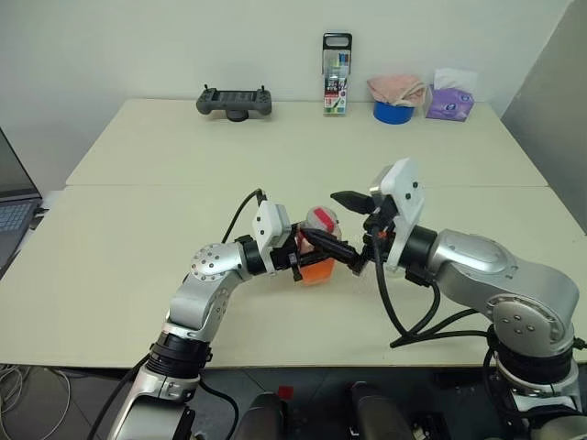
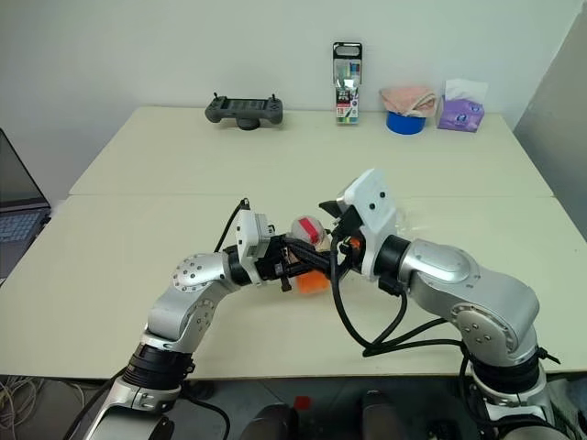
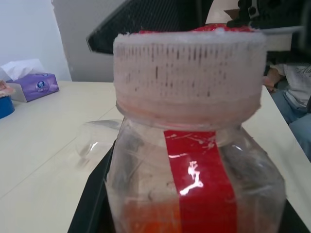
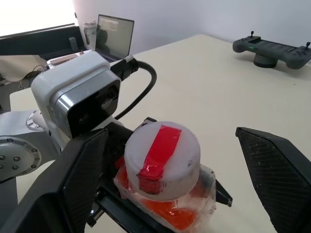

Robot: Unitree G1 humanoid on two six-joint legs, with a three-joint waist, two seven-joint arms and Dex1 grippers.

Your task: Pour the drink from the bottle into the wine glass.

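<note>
Above the tabletop (image 1: 138,275), centre: my left gripper (image 1: 312,252) clamped the capped bottle (image 1: 320,246), orange drink (image 1: 318,269) inside. At its 3 o'clock, my right gripper (image 4: 170,184) stood spread wide around the cap (image 4: 163,158), holding nothing.

Near and middle bench (image 1: 138,275): left bare, passage unobstructed.
Centre front: blocked by small clear plastic bottle (image 1: 320,247) clamped in left hand (image 1: 307,252), right hand (image 1: 353,229) spread around its cap.
Far edge: lined by black controller (image 1: 234,101), tall marker pack (image 1: 336,74), blue tape roll (image 1: 393,112), purple tissue box (image 1: 448,103).
</note>
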